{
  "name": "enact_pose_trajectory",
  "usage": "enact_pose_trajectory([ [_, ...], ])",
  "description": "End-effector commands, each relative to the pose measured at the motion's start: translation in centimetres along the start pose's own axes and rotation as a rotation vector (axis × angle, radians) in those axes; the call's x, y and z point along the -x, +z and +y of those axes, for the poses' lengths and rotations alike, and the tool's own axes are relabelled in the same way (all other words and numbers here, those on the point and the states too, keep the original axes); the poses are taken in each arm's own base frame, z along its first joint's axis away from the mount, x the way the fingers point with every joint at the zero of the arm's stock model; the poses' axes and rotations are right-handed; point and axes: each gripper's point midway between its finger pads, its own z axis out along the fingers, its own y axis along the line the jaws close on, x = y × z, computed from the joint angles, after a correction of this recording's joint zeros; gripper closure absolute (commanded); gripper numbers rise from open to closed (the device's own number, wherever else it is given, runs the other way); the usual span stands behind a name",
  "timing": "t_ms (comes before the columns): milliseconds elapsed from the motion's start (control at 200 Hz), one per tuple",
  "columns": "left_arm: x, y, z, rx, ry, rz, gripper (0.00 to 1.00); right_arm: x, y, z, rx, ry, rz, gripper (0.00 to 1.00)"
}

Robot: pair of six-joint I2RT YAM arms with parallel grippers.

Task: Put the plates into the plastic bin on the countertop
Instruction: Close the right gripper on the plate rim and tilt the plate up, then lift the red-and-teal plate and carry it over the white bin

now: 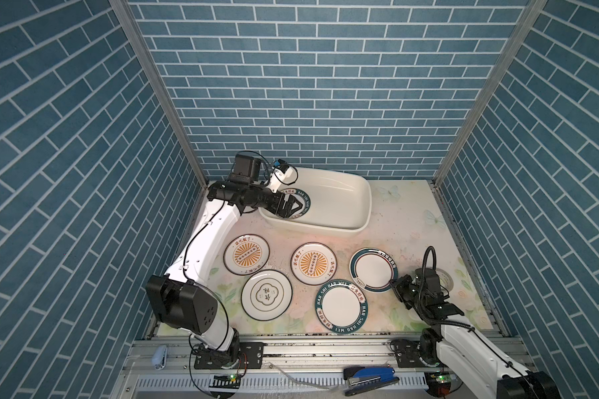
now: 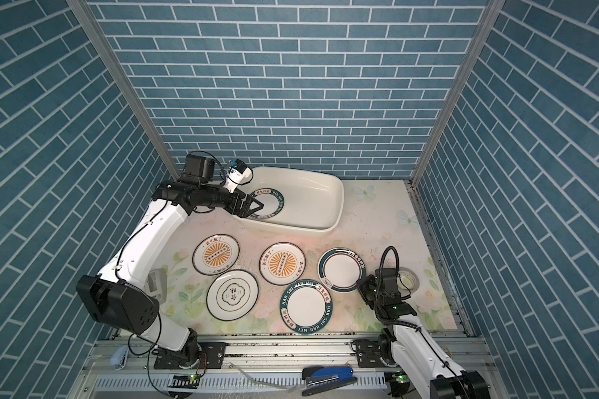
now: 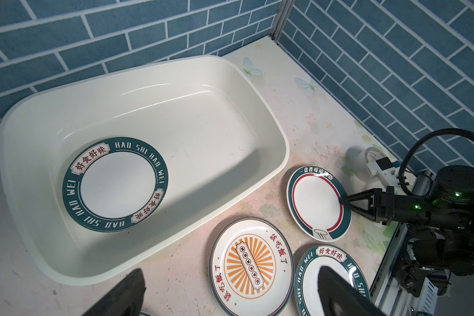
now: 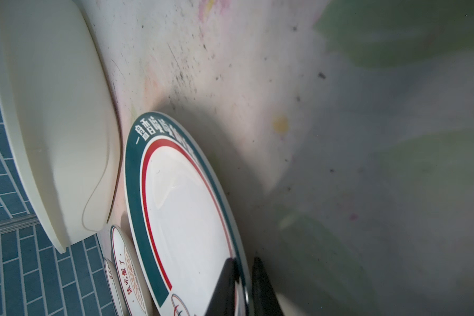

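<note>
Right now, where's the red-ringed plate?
In both top views the red-ringed plate lies right of centre on the countertop, beside a sunburst plate, right claw on its rim.

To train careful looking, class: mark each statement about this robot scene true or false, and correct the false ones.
1. One lettered plate lies inside the plastic bin. True.
2. The left gripper holds a plate. False: it is open and empty, over the bin.
3. The right gripper pinches the rim of the red-ringed plate. True.
4. Only three plates lie on the countertop. False: five lie there, outside the bin.
</note>
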Motion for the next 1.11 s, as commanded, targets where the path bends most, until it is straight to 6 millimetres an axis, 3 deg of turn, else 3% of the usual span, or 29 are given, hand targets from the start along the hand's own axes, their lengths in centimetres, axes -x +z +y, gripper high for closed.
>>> enact_pose_trajectory([
  [0,0.2,-0.3,-0.6,-0.007,0.023,-0.013,0.00,-0.1,0.2,-1.4,-0.042,-0.004,-0.006,0.89],
  [140,0.5,-0.5,-0.7,-0.006,0.024,-0.019,0.00,0.0,0.0,-1.0,-0.021,-0.013,-0.016,0.91],
  [290,0.8,-0.7,-0.7,-0.002,0.028,-0.025,0.00,0.3,-0.3,-0.3,-0.001,-0.038,-0.029,1.00],
  [625,1.9,-1.8,-1.2,-0.001,0.031,-0.051,0.00,1.4,-1.3,3.1,0.070,-0.075,-0.052,1.00],
  [995,2.5,-2.9,-1.5,0.018,0.018,-0.071,0.00,3.1,-4.7,7.3,0.105,-0.137,-0.109,1.00],
  [1100,2.6,-3.1,-1.2,0.040,-0.012,-0.070,0.00,3.4,-5.9,7.5,0.076,-0.141,-0.123,1.00],
])
